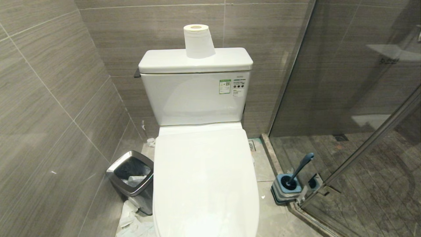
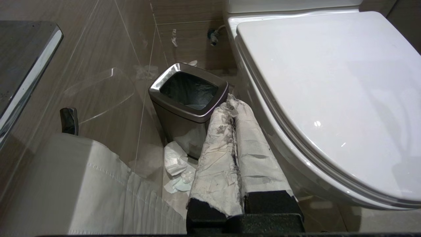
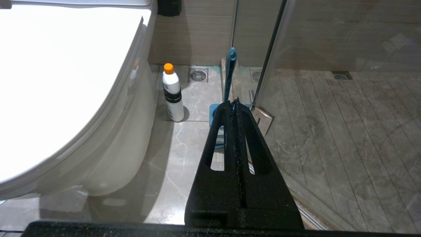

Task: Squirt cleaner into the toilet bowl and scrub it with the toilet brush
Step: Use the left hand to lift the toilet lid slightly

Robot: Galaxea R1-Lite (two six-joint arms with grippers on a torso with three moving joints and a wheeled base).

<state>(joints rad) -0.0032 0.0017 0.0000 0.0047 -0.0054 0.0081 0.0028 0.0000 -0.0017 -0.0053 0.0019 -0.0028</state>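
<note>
Head view: grey-tiled bathroom, toilet (image 1: 204, 171) with lid down, paper roll (image 1: 198, 41) on the tank, steel-rimmed bin (image 1: 131, 179) on the floor at its left, toilet brush (image 1: 297, 172) standing in its holder (image 1: 285, 191) at its right against the glass shower door (image 1: 355, 98); no arms in view. Left wrist: left gripper (image 2: 235, 108), fingers wrapped in dirty paper, clenched and empty, between bin and toilet, crumpled tissue (image 2: 177, 168) on the floor tiles. Right wrist: right gripper (image 3: 234, 105) clenched, empty, above the marble-look floor (image 3: 184, 144), brush just beyond its tips, cleaner bottle (image 3: 173, 93) with orange cap upright beside the toilet base.

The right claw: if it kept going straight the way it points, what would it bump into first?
Probably the toilet brush standing in its holder, right past the shut right claw; depth is hard to judge.
</note>
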